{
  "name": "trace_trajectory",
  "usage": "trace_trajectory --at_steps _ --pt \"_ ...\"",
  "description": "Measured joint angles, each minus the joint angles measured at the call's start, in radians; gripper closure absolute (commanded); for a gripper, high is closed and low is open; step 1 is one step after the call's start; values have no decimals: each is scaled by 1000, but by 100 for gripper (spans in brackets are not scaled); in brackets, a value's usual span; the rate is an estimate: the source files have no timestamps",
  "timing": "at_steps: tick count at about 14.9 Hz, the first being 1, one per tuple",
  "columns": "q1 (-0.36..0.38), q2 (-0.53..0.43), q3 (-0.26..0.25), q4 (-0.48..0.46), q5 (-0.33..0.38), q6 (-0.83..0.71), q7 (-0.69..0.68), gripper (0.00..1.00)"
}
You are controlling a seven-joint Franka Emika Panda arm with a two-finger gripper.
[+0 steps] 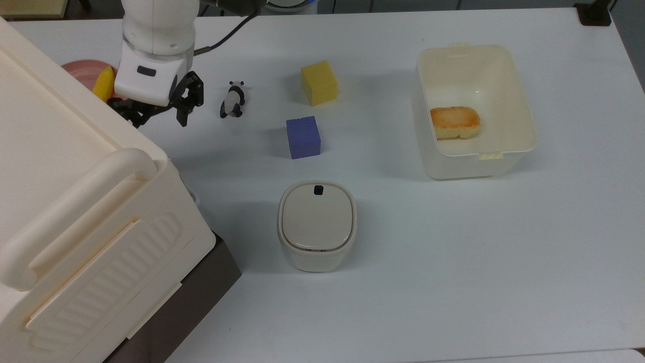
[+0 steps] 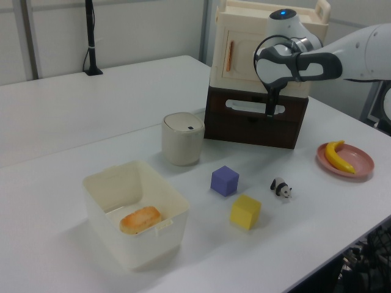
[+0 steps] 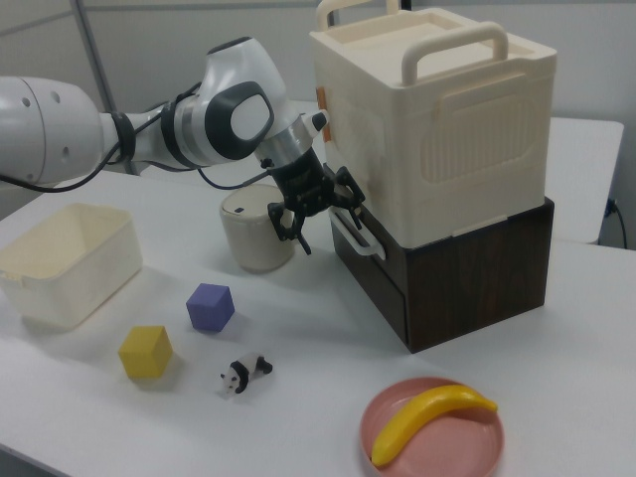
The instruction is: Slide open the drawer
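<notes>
Right view: the gripper (image 3: 320, 211) is seen at the drawer (image 3: 376, 270) front, its fingers spread apart, one on each side of the white loop handle (image 3: 350, 235); whether the handle is touched cannot be told.
Gripper state: released, nothing is held between the fingers.
Drawer: dark wood-grain, set under the cream cabinet (image 3: 437, 119); it is seen closed or nearly so, flush with its brown base.
Cabinet place: at the table (image 1: 403, 282) corner on the top view's lower left.
Left view: the gripper (image 2: 269, 108) is hung in front of the handle (image 2: 255, 107) slot on the drawer (image 2: 253, 125) front.
Top view: the gripper (image 1: 156, 108) is seen just beside the cabinet (image 1: 75, 201) edge.
Bin (image 1: 316, 225): lidded, with a black button, near the table middle, close to the cabinet.
Tub (image 1: 524, 131): open, toward the table edge on the top view's right; a piece of bread (image 1: 454, 122) is laid inside.
Blocks: a blue one (image 1: 303, 137) and a yellow one (image 1: 319, 82), near each other between tub and gripper.
Panda (image 1: 232, 99): a small figure, just beside the gripper.
Plate (image 3: 432, 432): pink, with a banana (image 3: 427, 417) on it, near the table edge at the right view's bottom.
</notes>
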Motion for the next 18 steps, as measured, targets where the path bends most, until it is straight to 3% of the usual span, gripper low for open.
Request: trace_trajectory --at_steps 10,18 --pt "13 14 24 -55 -111 88 -4 0" --pt "12 32 26 -67 -127 116 -4 0"
